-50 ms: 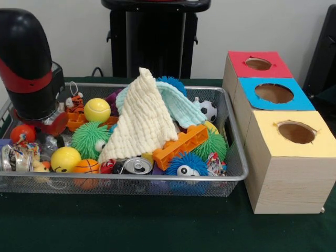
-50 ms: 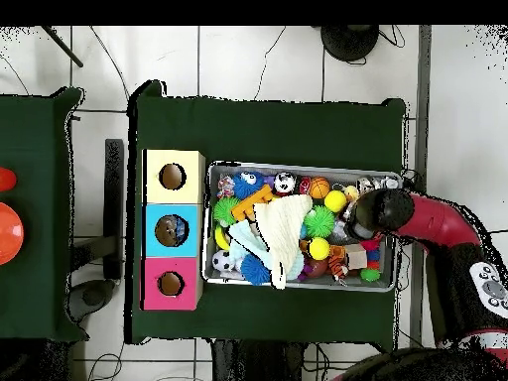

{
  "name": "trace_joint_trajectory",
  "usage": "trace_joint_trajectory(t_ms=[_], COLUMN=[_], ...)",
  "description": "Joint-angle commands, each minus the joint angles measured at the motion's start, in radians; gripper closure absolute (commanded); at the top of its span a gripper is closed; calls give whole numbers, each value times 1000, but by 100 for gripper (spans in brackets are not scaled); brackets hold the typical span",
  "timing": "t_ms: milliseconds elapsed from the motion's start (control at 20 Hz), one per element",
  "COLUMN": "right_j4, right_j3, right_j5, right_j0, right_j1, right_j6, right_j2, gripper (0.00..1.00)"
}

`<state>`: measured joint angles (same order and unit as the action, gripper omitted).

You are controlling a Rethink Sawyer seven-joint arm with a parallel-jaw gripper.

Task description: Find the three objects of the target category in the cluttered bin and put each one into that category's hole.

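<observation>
A wire-mesh bin [image 1: 237,173] is heaped with toys. A cream cloth [image 1: 142,118] and a pale teal cloth [image 1: 181,105] cover its middle. Around them lie a yellow tennis ball [image 1: 97,109], a green spiky ball [image 1: 88,139], a yellow smiley ball [image 1: 65,159], a small basketball [image 1: 86,167], a soda can [image 1: 136,166], an orange brick [image 1: 181,146], a blue spiky ball [image 1: 186,167] and a soccer ball [image 1: 208,110]. The arm's black and red end [image 1: 29,73] reaches down into the bin's left end. In the overhead view the arm's end [image 2: 372,213] hides the gripper.
Three wooden boxes stand beside the bin, each with a round hole on top: red [image 1: 239,60], blue [image 1: 303,101], yellow [image 1: 268,140]. In the overhead view they line up left of the bin, yellow [image 2: 173,159] farthest. A second green table [image 2: 30,198] carries orange items.
</observation>
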<state>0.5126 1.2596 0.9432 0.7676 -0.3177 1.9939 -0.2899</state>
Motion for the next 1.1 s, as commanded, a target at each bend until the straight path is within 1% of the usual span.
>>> trace_joint_trajectory(t_ms=[50,200,350,450,550,650,750,850,900,1050,1100], right_j4=[-27,-29,-34,-27,-2,57,173,241,266,348,354], right_j3=[-29,-47,-49,-28,-17,-6,-1,-2,-2,-1,4], right_j5=[258,302,311,278,208,47,-188,-348,-416,-594,-617], right_j0=[-63,-67,-60,-58,-59,-64,-90,-98,-101,-150,-158], right_j1=[117,127,138,130,125,116,101,109,117,115,115], right_j6=[-128,-126,-130,-124,-119,-101,-49,-7,23,138,156], right_j2=[-8,-12,-23,-23,-20,-15,14,29,38,103,116], gripper=[0,0,0,0,0,0,0,0,0,0,0])
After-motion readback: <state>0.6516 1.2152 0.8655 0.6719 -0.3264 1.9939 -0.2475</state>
